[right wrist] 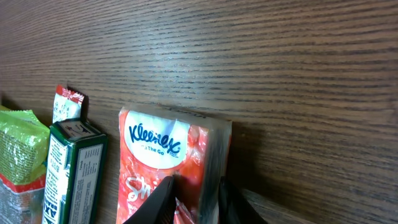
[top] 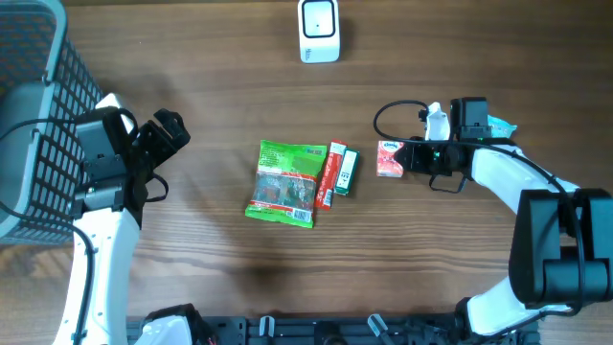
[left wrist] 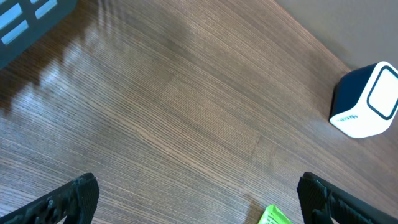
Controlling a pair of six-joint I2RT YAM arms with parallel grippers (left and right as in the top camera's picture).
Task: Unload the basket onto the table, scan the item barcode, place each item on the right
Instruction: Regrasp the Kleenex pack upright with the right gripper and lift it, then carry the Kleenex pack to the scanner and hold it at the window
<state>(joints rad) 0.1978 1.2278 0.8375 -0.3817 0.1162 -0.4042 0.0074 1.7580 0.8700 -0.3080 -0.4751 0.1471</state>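
Right gripper [right wrist: 196,186]: two dark fingers [right wrist: 163,200] pressed onto the near end of the tissue pack [right wrist: 163,165], one on its printed top face and one down its right edge, pinching it. Pack lies flat on the table [right wrist: 298,74], printed face up.

Tissue pack, where: right of centre on the table, overhead view [top: 388,159], just right of the row of other goods and apart from them.

Which way it points: the end with the brand name faces the table's far edge, and the gripped end faces the arm. From the wrist camera the length seems to run straight out from the fingers. Overhead the gripper hides the near part, so I cannot settle the long axis.

Left gripper [left wrist: 196,186]: fingers [left wrist: 73,198] spread wide at the two lower corners of its wrist view, only bare wood and a corner of the green snack bag between them. It hangs over the table's left side, beside the basket [top: 38,144].

Count:
- tissue pack, one
- green snack bag [top: 285,182], one, at centre
- slim red packet [top: 332,174], one, touching the bag's right side
- small green box [top: 347,172], one, against the red packet and nearest the tissue pack
- white scanner [top: 319,31], one, at the far edge, well apart from the goods
- basket, one
- arms, two
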